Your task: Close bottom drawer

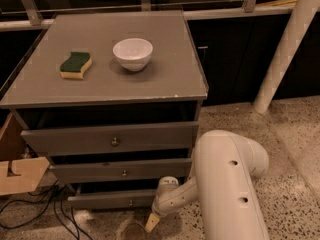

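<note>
The bottom drawer (112, 200) is the slimmest grey front of the three, with a tiny round metal knob (131, 202). It stands slightly out from the cabinet, a dark gap showing above it. My gripper (151, 222) hangs low at the drawer front's right end, just in front of it and close to the floor. The white arm (227, 184) curves in from the right. Whether the gripper touches the drawer front cannot be told.
The grey cabinet top (150, 84) holds a white bowl (132, 53) and a green-yellow sponge (76, 65). The mid drawer (122, 171) and tall top drawer (112, 138) are above. A cardboard box (17, 174) and cables (55, 211) lie at left. A white post (285, 54) stands at right.
</note>
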`<state>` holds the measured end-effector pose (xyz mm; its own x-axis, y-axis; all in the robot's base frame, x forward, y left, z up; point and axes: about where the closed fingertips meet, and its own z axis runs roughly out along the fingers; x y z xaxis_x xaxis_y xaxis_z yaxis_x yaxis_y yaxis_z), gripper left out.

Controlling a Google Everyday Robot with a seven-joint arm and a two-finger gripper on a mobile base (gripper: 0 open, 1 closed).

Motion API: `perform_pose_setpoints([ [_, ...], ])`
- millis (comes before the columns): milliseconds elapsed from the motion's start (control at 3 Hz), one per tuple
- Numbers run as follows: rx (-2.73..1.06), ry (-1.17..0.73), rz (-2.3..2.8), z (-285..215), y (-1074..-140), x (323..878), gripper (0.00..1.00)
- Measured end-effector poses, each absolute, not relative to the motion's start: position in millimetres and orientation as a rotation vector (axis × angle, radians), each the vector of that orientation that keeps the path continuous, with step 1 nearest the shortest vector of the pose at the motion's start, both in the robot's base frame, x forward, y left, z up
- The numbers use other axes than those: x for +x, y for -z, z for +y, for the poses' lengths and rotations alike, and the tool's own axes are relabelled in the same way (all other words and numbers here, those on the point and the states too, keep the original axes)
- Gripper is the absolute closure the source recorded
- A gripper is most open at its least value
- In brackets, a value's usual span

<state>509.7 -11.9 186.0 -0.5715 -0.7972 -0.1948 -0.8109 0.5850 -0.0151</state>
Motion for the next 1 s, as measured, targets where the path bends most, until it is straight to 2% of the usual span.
perform_pose_setpoints([
  [333,-1.349,-0.113,2.632,-11.9,-186.0,509.7,0.0],
  [1000,-1.349,-0.113,2.632,-11.9,-185.9,509.7,0.49],
])
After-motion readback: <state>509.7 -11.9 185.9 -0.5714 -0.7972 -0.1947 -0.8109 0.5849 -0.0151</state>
